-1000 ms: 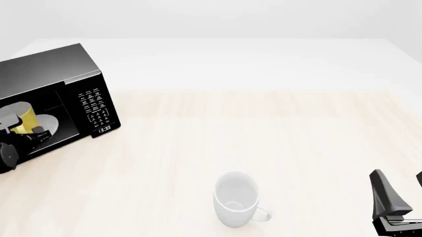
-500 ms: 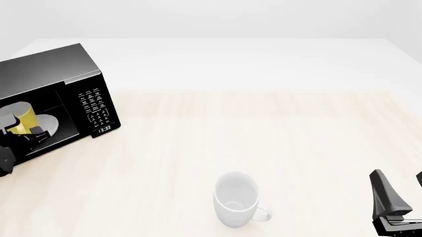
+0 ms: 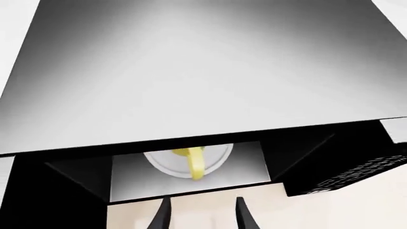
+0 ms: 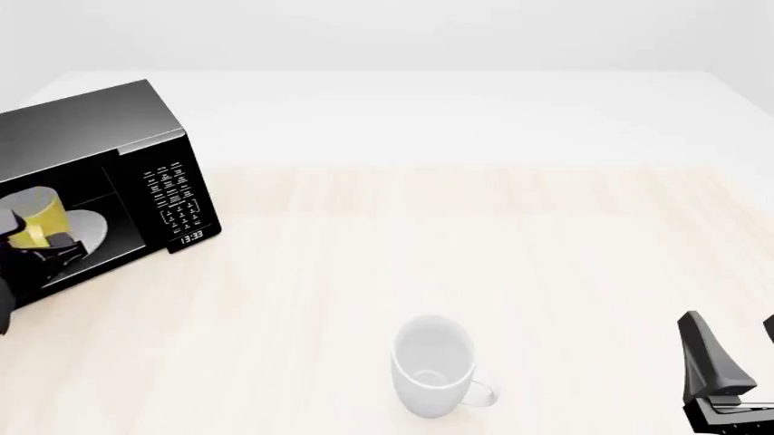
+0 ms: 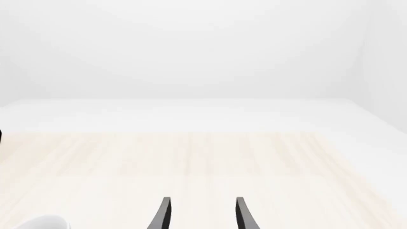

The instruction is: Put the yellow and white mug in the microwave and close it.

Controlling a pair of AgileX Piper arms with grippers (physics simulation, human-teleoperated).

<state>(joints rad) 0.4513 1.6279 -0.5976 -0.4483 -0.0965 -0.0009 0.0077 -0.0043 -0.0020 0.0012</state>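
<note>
Yellow and white mug [image 4: 43, 217] sits on the turntable inside the microwave [image 4: 91, 136] at frame left, placement done; left gripper [image 3: 202, 215] released, empty, just outside; door closing left; right gripper [image 5: 201, 214] spread, idle.

A black, box-shaped microwave [image 4: 103, 181] stands at the table's far left, its cavity open to view and its white-marked keypad and small clock display facing the room. Inside, the yellow and white mug [image 4: 42, 217] sits upright on the white round turntable, its yellow loop handle [image 3: 196, 164] pointing toward the opening.
</note>
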